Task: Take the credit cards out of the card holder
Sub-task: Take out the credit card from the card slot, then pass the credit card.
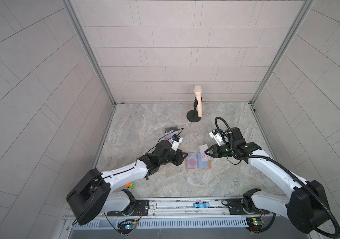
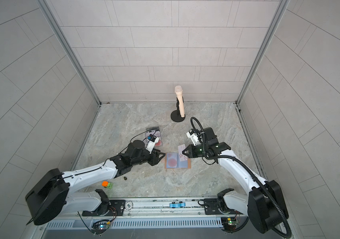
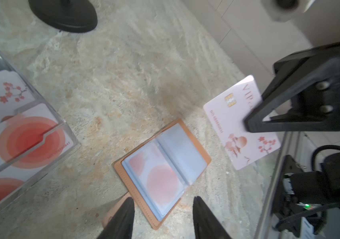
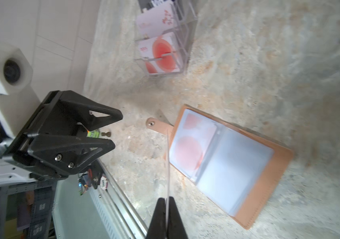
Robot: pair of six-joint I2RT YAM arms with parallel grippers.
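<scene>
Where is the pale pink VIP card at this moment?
The pale pink card is pinched in the right gripper, on the robot's right side of the scene. In a top view it sits at the far right corner of the open card holder.

The card holder (image 1: 198, 163) lies opened flat near the middle of the table (image 1: 165, 115), a sleeved card (image 1: 191, 162) in its left half, the left gripper (image 1: 182, 158) just left of it and the right gripper (image 1: 206, 153) at its far right corner, pinching the held card (image 1: 202, 148) over that corner. Behind the left gripper stands a box (image 1: 171, 133) with the boxed cards (image 3: 30, 140) in it, and further back a microphone (image 1: 198, 101) stands upright on its stand (image 1: 193, 119). A small block (image 1: 130, 185) lies at the table's near left edge, beside the left arm (image 1: 123, 173)
</scene>
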